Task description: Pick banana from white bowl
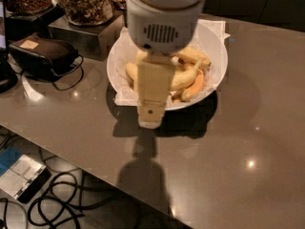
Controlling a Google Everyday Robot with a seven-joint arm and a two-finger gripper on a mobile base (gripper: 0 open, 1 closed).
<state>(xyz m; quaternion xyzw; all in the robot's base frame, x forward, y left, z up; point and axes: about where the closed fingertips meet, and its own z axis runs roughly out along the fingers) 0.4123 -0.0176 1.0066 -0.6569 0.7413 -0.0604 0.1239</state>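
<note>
The white bowl [215, 46], lined with white paper, stands on the grey table and holds several bananas. The long pale-yellow banana [183, 78] lies across the middle, its slim stem pointing up to the right. A short orange-tinted one [194, 87] lies in front of it, and another banana [193, 55] lies behind. My gripper [149, 119], cream-coloured, hangs below the big white arm housing [162, 13]. It is over the bowl's front left rim, in front of the banana's left half, and hides the left part of the bowl's contents.
A black pouch with a cable [43, 56] lies at the left. Jars of snacks [86, 4] on a metal stand are behind the bowl to the left. The table's front edge runs across the lower left, with cables [57, 199] on the floor below.
</note>
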